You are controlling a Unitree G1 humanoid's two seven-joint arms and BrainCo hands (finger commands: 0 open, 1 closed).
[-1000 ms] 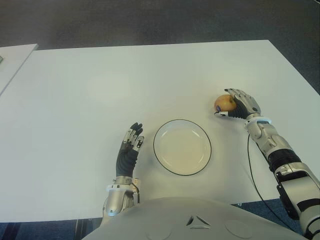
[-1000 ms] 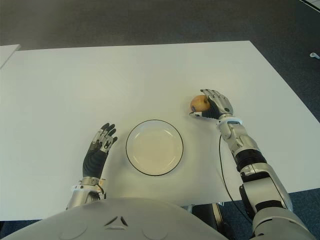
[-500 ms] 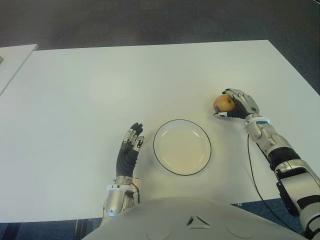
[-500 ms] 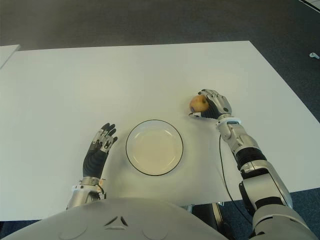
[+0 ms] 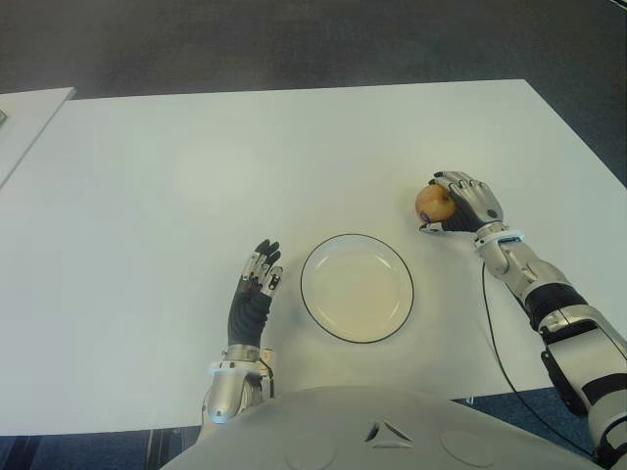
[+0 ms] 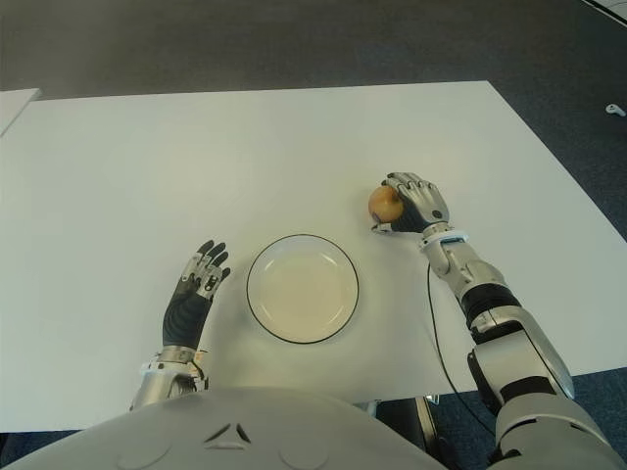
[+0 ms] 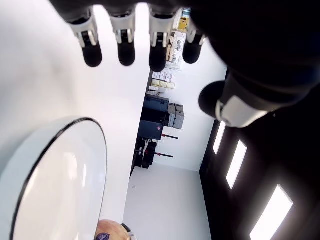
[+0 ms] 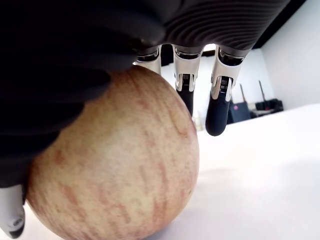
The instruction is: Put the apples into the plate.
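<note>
One apple, grasp step in hand, nothing on the plate yet

So the right hand has its fingers curled over a yellowish-red apple out on the white table, off to the right of the black-rimmed plate and a bit farther out. Wrist view shows the palm pressed onto the apple while it seems to sit on the tabletop, so I'd call it gripped but not lifted. Left hand sits just left of the plate, fingers straight and apart, holding nothing. Next move is probably lift, swing inward over the plate, then let go low so it doesn't roll off.
</note>
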